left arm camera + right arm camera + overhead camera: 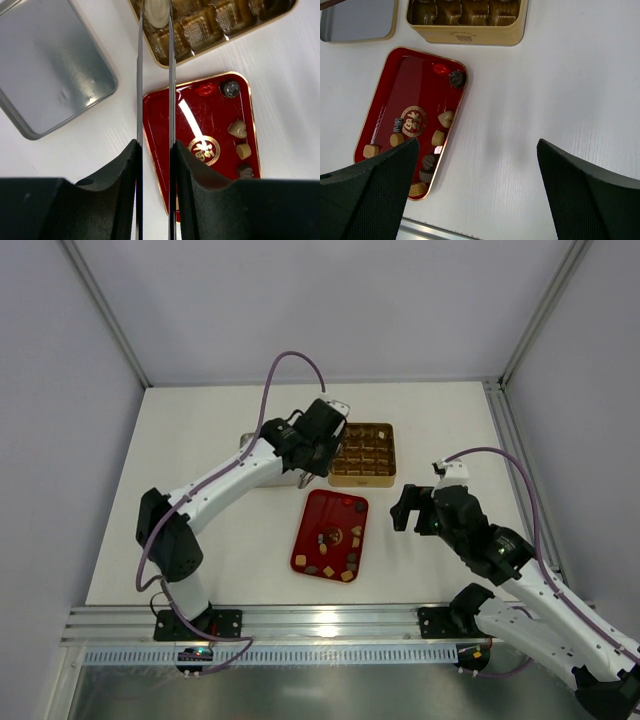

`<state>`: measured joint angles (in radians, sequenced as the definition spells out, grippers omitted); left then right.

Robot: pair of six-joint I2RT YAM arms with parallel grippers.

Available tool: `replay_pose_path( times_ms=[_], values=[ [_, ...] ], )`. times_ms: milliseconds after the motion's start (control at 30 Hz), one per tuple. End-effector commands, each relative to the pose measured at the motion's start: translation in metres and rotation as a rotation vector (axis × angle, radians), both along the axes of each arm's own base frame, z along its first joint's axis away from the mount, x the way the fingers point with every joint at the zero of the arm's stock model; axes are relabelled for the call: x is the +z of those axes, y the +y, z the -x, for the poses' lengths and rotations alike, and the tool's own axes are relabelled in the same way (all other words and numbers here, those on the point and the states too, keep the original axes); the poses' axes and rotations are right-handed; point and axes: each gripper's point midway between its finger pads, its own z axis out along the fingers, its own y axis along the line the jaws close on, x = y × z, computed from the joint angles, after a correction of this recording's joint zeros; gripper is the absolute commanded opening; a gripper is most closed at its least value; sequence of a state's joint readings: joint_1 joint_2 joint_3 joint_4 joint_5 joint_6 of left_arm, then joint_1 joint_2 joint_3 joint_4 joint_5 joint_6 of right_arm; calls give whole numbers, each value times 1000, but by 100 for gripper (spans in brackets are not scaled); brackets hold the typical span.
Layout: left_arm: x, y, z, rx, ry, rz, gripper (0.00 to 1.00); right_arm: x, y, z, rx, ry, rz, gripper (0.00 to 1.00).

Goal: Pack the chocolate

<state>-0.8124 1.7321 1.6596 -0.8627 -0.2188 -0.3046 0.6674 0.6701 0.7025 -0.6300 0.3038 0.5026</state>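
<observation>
Left wrist view: left gripper [156, 6] narrowly parted, clamped on cream round chocolate piece [156, 14] above square gold gridded tin [225, 41]. Right gripper [477, 142] spread wide, empty, beside red rectangular tray [405, 82] carrying loose tan and dark brown chocolate pieces [438, 137]

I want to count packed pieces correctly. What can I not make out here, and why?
- Top view: the left hand has its fingertips hidden under its wrist; chocolates on the red tray are too small to sort.
- Left wrist view: the top edge cuts off the gold tin and cream piece.
- Right wrist view: a finger of the right hand covers the tray's near corner.
</observation>
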Motion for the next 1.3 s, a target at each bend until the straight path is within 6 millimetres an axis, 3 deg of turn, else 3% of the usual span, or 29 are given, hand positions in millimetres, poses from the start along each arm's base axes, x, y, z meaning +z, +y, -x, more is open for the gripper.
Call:
replay_pose_path(
  times_ms=[0,333,633,833,1067,1267],
  values=[
    [24,-8,-33,11,-83,69,32,10,0,-2,0,-29,-13,100],
    [-2,-16,-65,6,-77,17,32,10,0,-2,1,-30,-14,100],
    [-12,-13,-65,3,-67,-14,33,8,-1,0,1,-25,-15,100],
    [-7,-12,-64,-3,-79,-15,43,9,1,0,3,-25,-21,100],
    [5,-11,-66,-5,-100,-4,44,9,1,0,3,-23,-23,100],
    [31,-11,-50,-18,-102,74,44,11,1,0,1,-29,-27,100]
  ],
)
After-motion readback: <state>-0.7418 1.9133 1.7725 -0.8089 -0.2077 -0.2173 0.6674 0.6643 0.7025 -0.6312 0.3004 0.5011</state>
